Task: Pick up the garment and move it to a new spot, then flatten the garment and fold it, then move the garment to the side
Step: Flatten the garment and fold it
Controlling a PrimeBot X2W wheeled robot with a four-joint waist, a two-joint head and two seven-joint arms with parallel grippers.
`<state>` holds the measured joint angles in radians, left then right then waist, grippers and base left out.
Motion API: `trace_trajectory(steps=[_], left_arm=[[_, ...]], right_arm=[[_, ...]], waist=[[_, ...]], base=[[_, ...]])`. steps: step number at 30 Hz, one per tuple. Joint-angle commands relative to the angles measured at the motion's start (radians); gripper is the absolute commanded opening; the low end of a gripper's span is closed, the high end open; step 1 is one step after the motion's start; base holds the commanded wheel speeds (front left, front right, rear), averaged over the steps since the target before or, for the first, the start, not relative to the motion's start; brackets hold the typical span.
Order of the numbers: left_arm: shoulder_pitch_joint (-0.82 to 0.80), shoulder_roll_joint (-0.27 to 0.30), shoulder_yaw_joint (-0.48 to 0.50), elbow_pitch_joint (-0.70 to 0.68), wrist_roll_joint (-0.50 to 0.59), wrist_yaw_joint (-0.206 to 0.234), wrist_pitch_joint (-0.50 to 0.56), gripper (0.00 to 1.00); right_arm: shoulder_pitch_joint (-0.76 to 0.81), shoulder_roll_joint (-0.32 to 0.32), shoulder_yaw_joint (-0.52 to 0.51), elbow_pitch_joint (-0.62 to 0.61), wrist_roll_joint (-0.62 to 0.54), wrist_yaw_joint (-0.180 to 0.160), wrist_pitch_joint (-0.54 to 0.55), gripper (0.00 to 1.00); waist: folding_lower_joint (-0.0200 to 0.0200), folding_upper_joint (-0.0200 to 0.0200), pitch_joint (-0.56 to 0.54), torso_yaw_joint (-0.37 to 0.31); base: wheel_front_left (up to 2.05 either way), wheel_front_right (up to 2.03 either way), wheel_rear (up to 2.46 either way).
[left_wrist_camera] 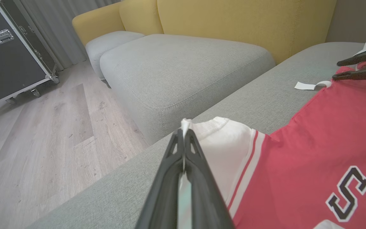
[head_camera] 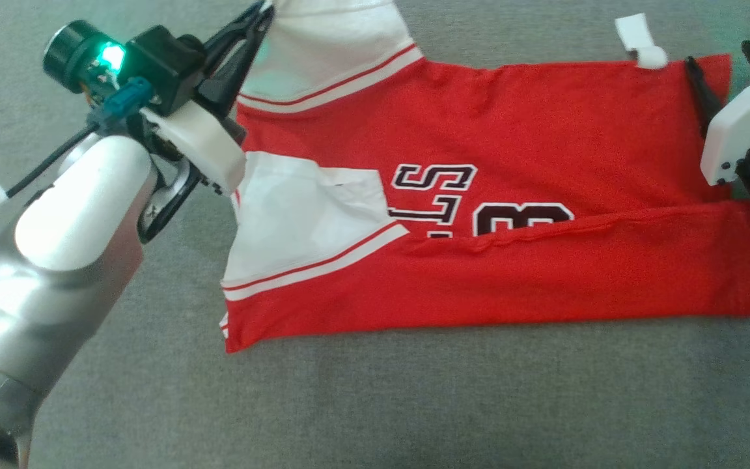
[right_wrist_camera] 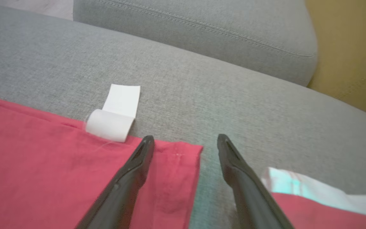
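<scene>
Garment (head_camera: 479,130), a red jersey, lies flat across the grey sofa seat (head_camera: 414,404). Its long axis runs left to right, with the white sleeves toward the seat's left end and the hem toward the right. The near long side is already folded over the lettering. The far long side lies close to the seat's far edge, and both arms work there. On it the left pincer (left_wrist_camera: 183,131) is clamped on the far white sleeve (left_wrist_camera: 224,143). The right pincer (right_wrist_camera: 185,137) stands wide and grips nothing, one finger over the far hem corner (right_wrist_camera: 179,159) and the other over bare seat. The far-side fold probably needs that corner pinched first. The right wrist view shows this straddle and the curled white label (right_wrist_camera: 116,117) plainly; the head view gives the whole outline.
</scene>
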<state>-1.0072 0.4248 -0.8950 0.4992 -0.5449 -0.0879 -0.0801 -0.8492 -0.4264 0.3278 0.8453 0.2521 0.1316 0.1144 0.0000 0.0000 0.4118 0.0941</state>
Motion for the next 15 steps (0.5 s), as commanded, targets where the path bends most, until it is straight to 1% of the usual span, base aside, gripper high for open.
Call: trace_trajectory(steps=[1, 5, 6, 10, 11, 12, 13, 15], left_arm=[[-0.037, 0.034, 0.036, -0.030, 0.005, 0.007, 0.002, 0.00], [-0.034, 0.032, 0.029, -0.070, 0.005, 0.018, 0.016, 0.00], [-0.037, 0.035, 0.028, -0.082, 0.007, 0.022, 0.020, 0.00], [-0.039, 0.043, 0.030, -0.088, 0.007, 0.032, 0.021, 0.00], [-0.039, 0.046, 0.032, -0.085, 0.005, 0.033, 0.021, 0.00], [-0.039, 0.049, 0.034, -0.081, 0.003, 0.035, 0.022, 0.00], [-0.040, 0.053, 0.036, -0.077, 0.002, 0.038, 0.023, 0.00], [-0.045, 0.063, 0.042, -0.067, 0.004, 0.046, 0.022, 0.00]], right_arm=[[-0.019, -0.017, 0.020, -0.016, 0.010, -0.001, 0.003, 1.00], [-0.051, -0.037, 0.087, 0.040, 0.033, -0.001, 0.033, 1.00], [-0.063, -0.046, 0.126, 0.066, 0.037, -0.001, 0.055, 1.00], [-0.078, -0.053, 0.195, 0.105, 0.071, -0.001, 0.102, 1.00], [-0.083, -0.053, 0.210, 0.110, 0.082, -0.001, 0.110, 0.82], [-0.088, -0.055, 0.223, 0.113, 0.093, -0.001, 0.114, 0.30], [-0.093, -0.056, 0.235, 0.115, 0.103, -0.001, 0.114, 0.00], [-0.108, -0.058, 0.257, 0.111, 0.125, -0.001, 0.107, 0.00]], waist=[[0.0000, 0.0000, 0.008, 0.018], [0.0000, 0.0000, 0.016, 0.028], [0.0000, 0.0000, 0.020, 0.028], [0.0000, 0.0000, 0.027, 0.024], [0.0000, 0.0000, 0.029, 0.022], [0.0000, 0.0000, 0.031, 0.020], [0.0000, 0.0000, 0.032, 0.018], [0.0000, 0.0000, 0.036, 0.011]], base=[[0.00, 0.00, 0.00], [0.00, 0.00, 0.00], [0.00, 0.00, 0.00], [0.00, 0.00, 0.00], [0.00, 0.00, 0.00], [0.00, 0.00, 0.00], [0.00, 0.00, 0.00], [0.00, 0.00, 0.00]])
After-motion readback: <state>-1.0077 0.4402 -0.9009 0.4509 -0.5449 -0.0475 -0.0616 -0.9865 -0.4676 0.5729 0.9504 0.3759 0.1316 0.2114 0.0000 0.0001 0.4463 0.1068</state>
